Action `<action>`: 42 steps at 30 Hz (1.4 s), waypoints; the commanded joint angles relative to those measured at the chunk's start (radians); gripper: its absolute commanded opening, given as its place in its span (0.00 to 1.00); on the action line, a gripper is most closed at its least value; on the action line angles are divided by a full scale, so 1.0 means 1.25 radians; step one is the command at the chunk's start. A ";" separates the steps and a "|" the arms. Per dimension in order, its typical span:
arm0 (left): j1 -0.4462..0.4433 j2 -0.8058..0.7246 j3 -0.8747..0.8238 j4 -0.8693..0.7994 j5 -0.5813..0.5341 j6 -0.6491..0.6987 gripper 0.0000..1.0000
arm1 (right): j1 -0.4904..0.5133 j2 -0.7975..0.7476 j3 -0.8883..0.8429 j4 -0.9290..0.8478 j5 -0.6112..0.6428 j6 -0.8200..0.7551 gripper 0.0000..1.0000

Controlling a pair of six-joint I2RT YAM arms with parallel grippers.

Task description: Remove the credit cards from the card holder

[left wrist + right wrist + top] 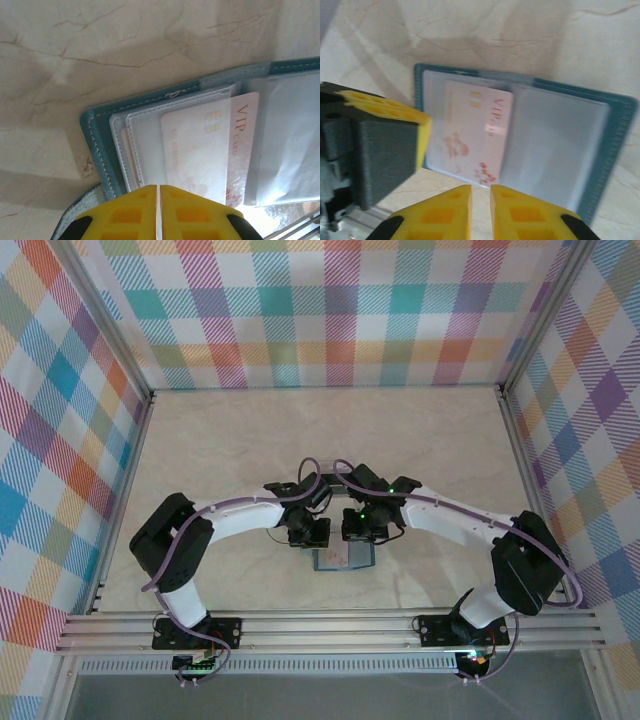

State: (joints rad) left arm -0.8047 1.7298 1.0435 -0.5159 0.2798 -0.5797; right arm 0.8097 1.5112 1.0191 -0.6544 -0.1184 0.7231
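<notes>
Card holder (pixel 95 145) lies open flat on the bench (pixel 100 50), at its near edge between my claws. VIP card (pixel 195 150) is half out of a clear sleeve. It's probably light, stiff and slick, so pinch the exposed edge. The holder looks floppy and likely needs pinning. Left claw (pixel 158 210) is pinched closed, nothing visible in it. Right claw (pixel 481 207) is a crack apart, empty.

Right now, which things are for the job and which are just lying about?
For the job: open teal card holder, VIP card in its sleeve, left tool, right tool.
Just there: table, checked walls, metal rail.
</notes>
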 commanded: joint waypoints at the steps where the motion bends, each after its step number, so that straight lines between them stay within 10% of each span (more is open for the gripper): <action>1: -0.012 0.007 -0.010 0.003 0.011 -0.004 0.10 | -0.005 0.035 -0.041 0.094 -0.073 0.056 0.17; 14: -0.012 -0.001 -0.018 -0.002 0.009 -0.004 0.10 | -0.042 0.075 -0.136 0.222 -0.124 0.070 0.32; 42: -0.036 0.071 0.032 -0.075 -0.016 0.021 0.07 | -0.089 0.021 -0.281 0.467 -0.270 0.071 0.24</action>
State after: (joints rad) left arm -0.8368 1.7866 1.0836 -0.5549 0.2901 -0.5716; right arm 0.7025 1.5646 0.6930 -0.1539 -0.3958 0.8047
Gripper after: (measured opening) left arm 0.072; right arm 0.243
